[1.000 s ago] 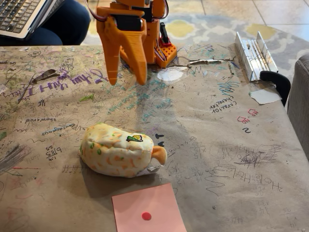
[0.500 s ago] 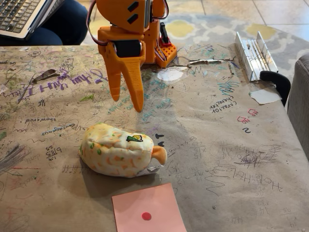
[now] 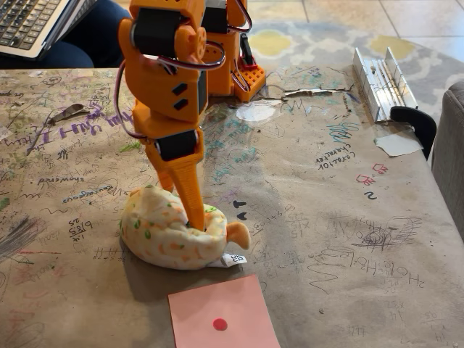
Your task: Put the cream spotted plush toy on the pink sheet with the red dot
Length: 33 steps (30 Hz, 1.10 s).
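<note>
Hand (image 3: 183,206) spread, fingers straddling and pressing the cream spotted plush toy (image 3: 170,235) below

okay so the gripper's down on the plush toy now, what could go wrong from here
1. The gripper presses into the top of the cream spotted plush toy; the soft, rounded body could squash and slip out when the jaws shut.
2. The pink sheet with the red dot lies loose just in front of the toy, so a dragged toy might push it aside.

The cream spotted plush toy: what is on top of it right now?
The orange gripper presses into the top of the rounded cream spotted plush toy. One finger shows in front; its tip and the toy's yellow patch are covered.
</note>
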Available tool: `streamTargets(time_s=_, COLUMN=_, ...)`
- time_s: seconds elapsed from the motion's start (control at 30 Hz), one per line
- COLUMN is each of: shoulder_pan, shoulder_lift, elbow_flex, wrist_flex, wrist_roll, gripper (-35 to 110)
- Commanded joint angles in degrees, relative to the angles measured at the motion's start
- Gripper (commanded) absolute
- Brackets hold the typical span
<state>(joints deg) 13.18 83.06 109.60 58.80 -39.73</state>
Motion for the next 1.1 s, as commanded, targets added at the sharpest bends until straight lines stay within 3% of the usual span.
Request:
streamTargets(time_s=0.0, shoulder_pan=0.26, shoulder_lift=0.97, elbow_flex=-7.82, wrist_flex=-0.09, wrist_roll=-2.99, gripper=47)
streamTargets(time_s=0.2, shoulder_pan=0.62, shoulder_lift=2.02, elbow_flex=-7.03, wrist_flex=-4.57, wrist_roll=-3.69, gripper=47)
streamTargets(time_s=0.67, shoulder_pan=4.04, shoulder_lift=-2.81, elbow_flex=-5.10, wrist_flex=-2.90, wrist_roll=-7.91, gripper=42)
streamTargets(time_s=0.73, shoulder_pan=4.48, shoulder_lift=-3.78, elbow_flex=-5.80, wrist_flex=-2.72, wrist_roll=-7.91, gripper=34)
streamTargets(time_s=0.87, shoulder_pan=4.66, shoulder_lift=-4.22, elbow_flex=-7.38, wrist_flex=-1.49, wrist_roll=-6.50, gripper=2)
streamTargets(time_s=1.07, shoulder_pan=4.66, shoulder_lift=-3.52, elbow_flex=-7.56, wrist_flex=-1.67, wrist_roll=-6.24, gripper=0)
